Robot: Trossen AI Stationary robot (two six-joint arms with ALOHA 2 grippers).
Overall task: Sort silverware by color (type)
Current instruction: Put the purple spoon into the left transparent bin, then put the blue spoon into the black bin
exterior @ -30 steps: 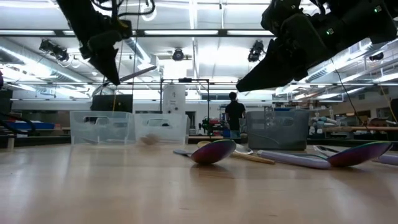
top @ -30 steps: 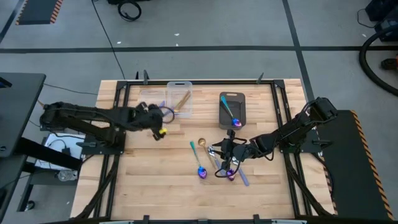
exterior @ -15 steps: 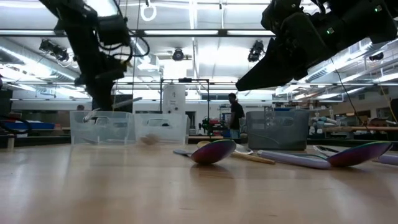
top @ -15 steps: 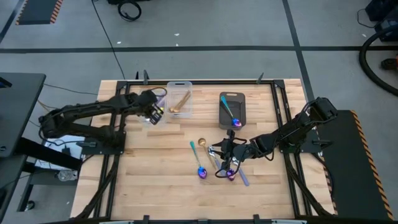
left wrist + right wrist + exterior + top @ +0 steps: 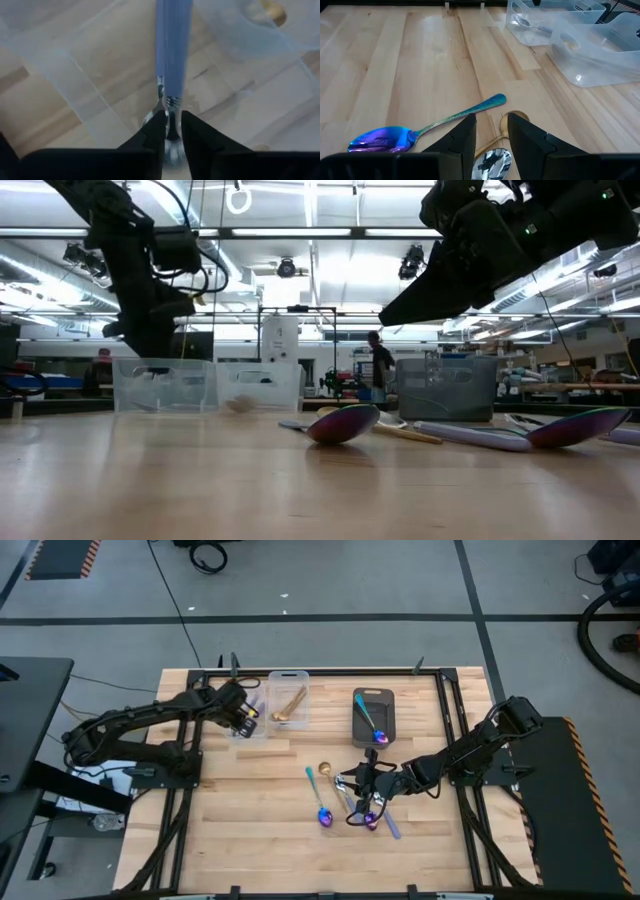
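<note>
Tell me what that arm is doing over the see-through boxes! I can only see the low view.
Observer: The left wrist view shows a lavender-handled spoon right at the left gripper, above the left clear bin.
Operator: What's in the see-through box next to it?
Observer: From above, a gold spoon lies in the right clear bin.
Operator: And the dark box?
Observer: One blue-purple spoon lies inside the dark grey bin.
</note>
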